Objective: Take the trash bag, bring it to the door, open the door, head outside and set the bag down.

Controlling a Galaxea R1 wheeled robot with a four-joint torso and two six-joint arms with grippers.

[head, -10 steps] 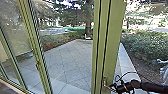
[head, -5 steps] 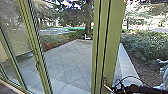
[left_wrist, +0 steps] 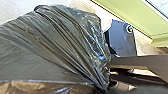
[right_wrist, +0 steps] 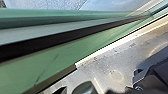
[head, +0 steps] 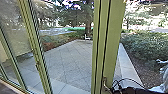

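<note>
The right gripper (head: 115, 90) is at the lower edge of the head view, close beside the handle (head: 105, 81) on the green door frame (head: 110, 42); whether they touch I cannot tell. In the left wrist view the dark, shiny trash bag (left_wrist: 60, 37) spreads wide, and its folds draw together at my left gripper (left_wrist: 108, 89), which is shut on it. The right wrist view has the green frame (right_wrist: 50, 61) running slantwise past a pale metal surface (right_wrist: 110, 65).
Glass panels with green frames (head: 33, 47) stand at the left. Beyond the glass lies a paved yard (head: 71, 62), with a tree (head: 88, 27) behind it. Bushes (head: 147, 47) border the right side, and a pale shape (head: 163, 80) shows at the right edge.
The right arm has sunk lower in the head view, and its gripper has stayed near the handle. The door frame has kept its place.
</note>
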